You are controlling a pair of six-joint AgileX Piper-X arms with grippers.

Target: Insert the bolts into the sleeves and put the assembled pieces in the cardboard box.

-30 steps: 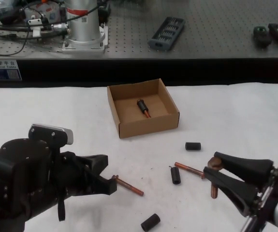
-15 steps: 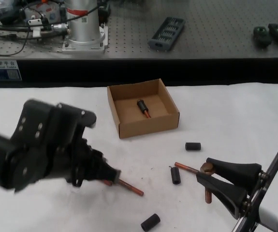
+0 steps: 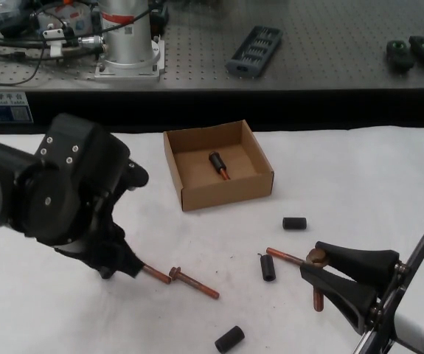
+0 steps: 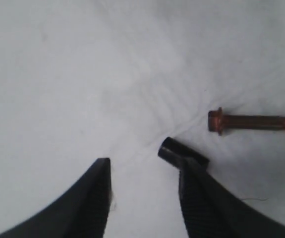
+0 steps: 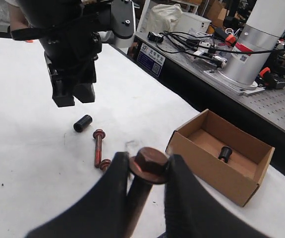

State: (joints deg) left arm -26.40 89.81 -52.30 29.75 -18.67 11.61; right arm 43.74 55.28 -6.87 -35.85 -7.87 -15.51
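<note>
The left gripper (image 4: 142,167) hangs over the white cloth (image 3: 359,177) at the near left, fingers spread wide with nothing between them. A black sleeve (image 4: 180,151) lies below the tip of one finger (image 4: 201,198), outside the gap, and a loose bolt (image 4: 254,121) lies near it, toward the right. On the near right, the right gripper (image 3: 313,262) is pinching a copper bolt (image 5: 148,163) just under its head, shank hanging down. The cardboard box (image 3: 226,193) sits at the far middle with one assembled piece (image 3: 217,164) inside.

What worries me: if those left fingers close where they are, they'd catch only air, well above the cloth and the sleeve. And the copper bolt, gripped so near the head, could tilt when pressed into a sleeve.

That finger is clear of the sleeve. In the high view the left arm's bulk hides its fingertips, and the short copper length (image 3: 155,273) poking out beneath it is hard to identify. The held bolt's shank is cut off behind the right fingers.
</note>
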